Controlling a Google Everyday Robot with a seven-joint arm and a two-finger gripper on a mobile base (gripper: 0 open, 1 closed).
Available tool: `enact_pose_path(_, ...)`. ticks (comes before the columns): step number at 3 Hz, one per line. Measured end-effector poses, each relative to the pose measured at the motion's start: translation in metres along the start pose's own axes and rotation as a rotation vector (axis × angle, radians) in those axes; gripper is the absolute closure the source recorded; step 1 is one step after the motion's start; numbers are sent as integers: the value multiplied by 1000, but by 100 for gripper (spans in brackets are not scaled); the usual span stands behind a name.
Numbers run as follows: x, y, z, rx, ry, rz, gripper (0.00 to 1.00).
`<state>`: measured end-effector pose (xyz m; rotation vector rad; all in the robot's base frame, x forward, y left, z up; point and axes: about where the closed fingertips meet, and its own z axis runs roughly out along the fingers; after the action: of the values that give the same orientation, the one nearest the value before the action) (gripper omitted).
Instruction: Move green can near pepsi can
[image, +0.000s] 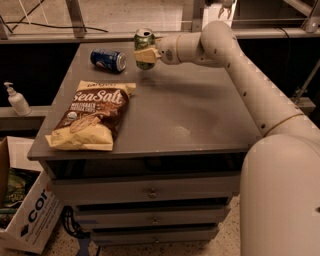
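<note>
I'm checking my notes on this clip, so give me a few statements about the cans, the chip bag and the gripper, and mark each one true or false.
1. The gripper is at the back of the table, its fingers closed on the green can. True.
2. The pepsi can stands upright. False: it lies on its side.
3. The chip bag lies near the table's front edge. True.
4. The green can touches the pepsi can. False: a gap of bare tabletop shows between them.
</note>
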<state>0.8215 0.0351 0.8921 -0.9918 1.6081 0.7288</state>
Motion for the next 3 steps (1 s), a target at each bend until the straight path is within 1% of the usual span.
enact_pose_path(1,1,17,18,-66,11,23,100)
enact_pose_path(2,8,27,33,-100,41,21,100)
enact_pose_path(3,19,23,44,-88,74,18,100)
